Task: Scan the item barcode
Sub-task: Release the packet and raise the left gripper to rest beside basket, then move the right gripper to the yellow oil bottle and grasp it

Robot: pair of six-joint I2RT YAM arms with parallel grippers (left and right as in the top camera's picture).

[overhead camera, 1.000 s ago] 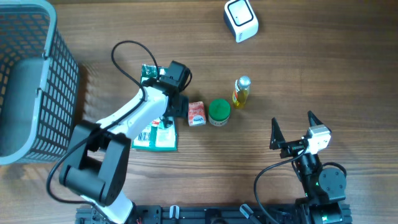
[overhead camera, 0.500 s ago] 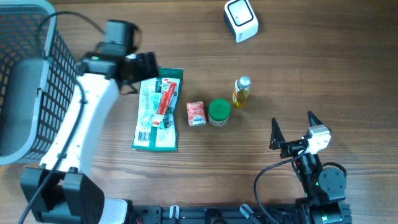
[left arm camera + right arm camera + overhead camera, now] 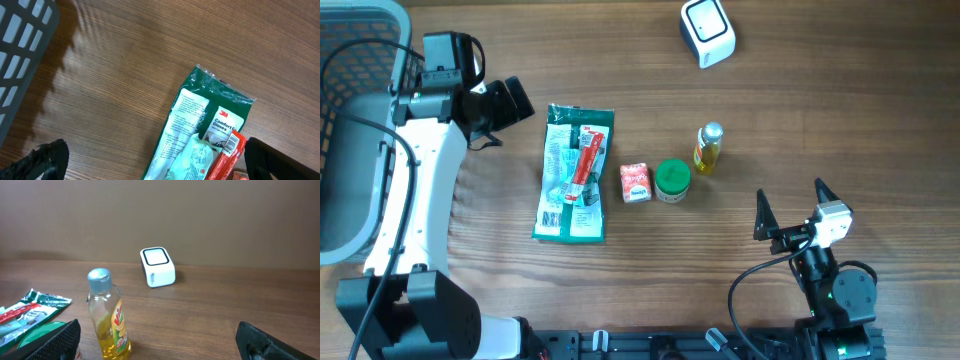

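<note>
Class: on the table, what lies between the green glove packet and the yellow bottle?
In the overhead view, a small red-and-white box and a green-lidded jar, side by side.

Basket (image 3: 340,60) far left; glove pack (image 3: 575,175), carton (image 3: 636,182), tub (image 3: 672,181), bottle (image 3: 708,148) rightward — tub perhaps touching carton; scanner (image 3: 707,32) behind.

Left gripper (image 3: 501,118) swung up-left off the glove packet (image 3: 570,195) to just beside the basket (image 3: 345,200), packet now fully uncovered.

Checkout-style test bench — shopping basket (image 3: 360,50), barcode scanner (image 3: 707,31), wooden table (image 3: 820,120).
</note>
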